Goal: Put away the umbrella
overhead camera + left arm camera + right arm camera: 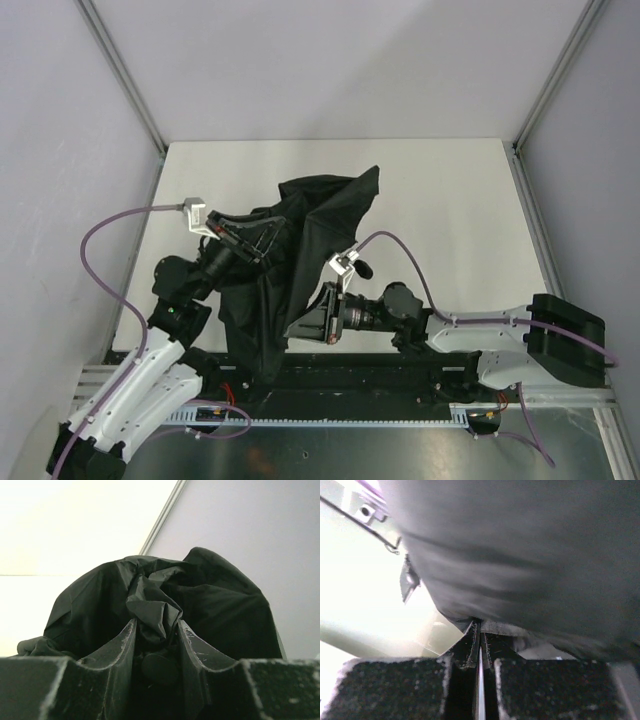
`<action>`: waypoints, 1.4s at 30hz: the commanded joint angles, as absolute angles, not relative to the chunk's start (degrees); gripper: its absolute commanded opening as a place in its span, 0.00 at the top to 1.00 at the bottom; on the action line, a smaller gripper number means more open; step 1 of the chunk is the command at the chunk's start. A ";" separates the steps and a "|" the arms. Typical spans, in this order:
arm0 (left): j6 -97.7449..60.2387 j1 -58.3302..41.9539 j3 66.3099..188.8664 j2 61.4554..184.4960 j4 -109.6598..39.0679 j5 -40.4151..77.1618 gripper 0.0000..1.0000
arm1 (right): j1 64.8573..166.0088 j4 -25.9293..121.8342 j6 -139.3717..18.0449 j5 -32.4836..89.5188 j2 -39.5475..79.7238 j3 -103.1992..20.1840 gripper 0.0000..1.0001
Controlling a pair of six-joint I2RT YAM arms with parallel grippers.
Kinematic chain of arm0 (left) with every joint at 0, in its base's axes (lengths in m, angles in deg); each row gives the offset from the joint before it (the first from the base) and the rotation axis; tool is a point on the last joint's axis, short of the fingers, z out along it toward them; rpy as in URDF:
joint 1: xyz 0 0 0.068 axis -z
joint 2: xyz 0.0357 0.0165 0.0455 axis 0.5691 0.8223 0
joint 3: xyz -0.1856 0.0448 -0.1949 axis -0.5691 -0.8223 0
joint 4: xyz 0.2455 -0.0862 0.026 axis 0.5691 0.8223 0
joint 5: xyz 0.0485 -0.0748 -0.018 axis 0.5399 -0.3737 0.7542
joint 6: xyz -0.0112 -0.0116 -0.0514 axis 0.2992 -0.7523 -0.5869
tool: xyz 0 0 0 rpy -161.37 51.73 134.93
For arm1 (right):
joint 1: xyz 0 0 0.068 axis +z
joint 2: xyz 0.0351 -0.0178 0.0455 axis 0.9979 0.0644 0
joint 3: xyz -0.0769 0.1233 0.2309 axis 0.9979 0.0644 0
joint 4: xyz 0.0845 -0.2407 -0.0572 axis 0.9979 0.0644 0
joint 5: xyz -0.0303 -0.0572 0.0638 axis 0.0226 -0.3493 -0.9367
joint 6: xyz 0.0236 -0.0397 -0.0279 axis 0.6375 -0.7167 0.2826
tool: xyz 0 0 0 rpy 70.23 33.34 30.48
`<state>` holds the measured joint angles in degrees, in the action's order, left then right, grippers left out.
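The black umbrella [320, 215] is held up above the white table, its crumpled canopy fabric hanging between my two arms. My left gripper [262, 240] is at its left side. In the left wrist view its jaws [156, 625] are closed round bunched fabric [215, 605], with a round black cap [160, 667] deep between them. My right gripper [300, 325] is at the canopy's near edge. In the right wrist view it [480, 625] is nearly closed and pinches the fabric hem [520, 555]. The ribs and shaft are hidden.
The white table [450, 200] is enclosed by grey walls with metal corner posts [120, 80]. A black rail [380, 375] runs along the near edge by the arm bases. Purple cables [100, 240] loop off both arms.
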<state>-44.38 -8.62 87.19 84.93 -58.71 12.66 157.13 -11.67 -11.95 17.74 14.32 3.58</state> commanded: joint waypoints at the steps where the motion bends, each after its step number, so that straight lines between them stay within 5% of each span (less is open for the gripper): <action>1: -46.05 -9.02 84.61 82.23 -69.98 11.88 1.00 | 160.26 -20.18 -11.45 17.78 15.00 -2.14 1.00; 11: -46.91 -9.09 87.24 84.19 -70.53 16.68 1.00 | 163.51 -12.09 -13.92 18.72 18.68 -2.33 0.96; 18: -43.06 -9.35 87.57 83.26 -70.55 10.66 1.00 | 163.58 18.62 -31.70 23.93 -1.76 -1.13 0.43; 23: -38.62 -9.45 86.88 80.99 -70.55 1.61 1.00 | 158.15 37.59 -36.76 26.64 -17.54 -0.72 0.24; 31: -33.59 -9.45 82.97 72.62 -70.33 3.54 1.00 | 143.09 36.61 -28.60 15.70 -30.59 2.37 0.15; 39: -36.97 -9.46 82.86 74.84 -73.91 3.90 1.00 | 158.01 5.61 -22.61 25.18 -7.03 3.12 0.20; 42: -37.95 -9.46 82.59 75.23 -75.19 4.30 1.00 | 159.67 0.64 -20.56 24.10 4.96 -2.08 0.31</action>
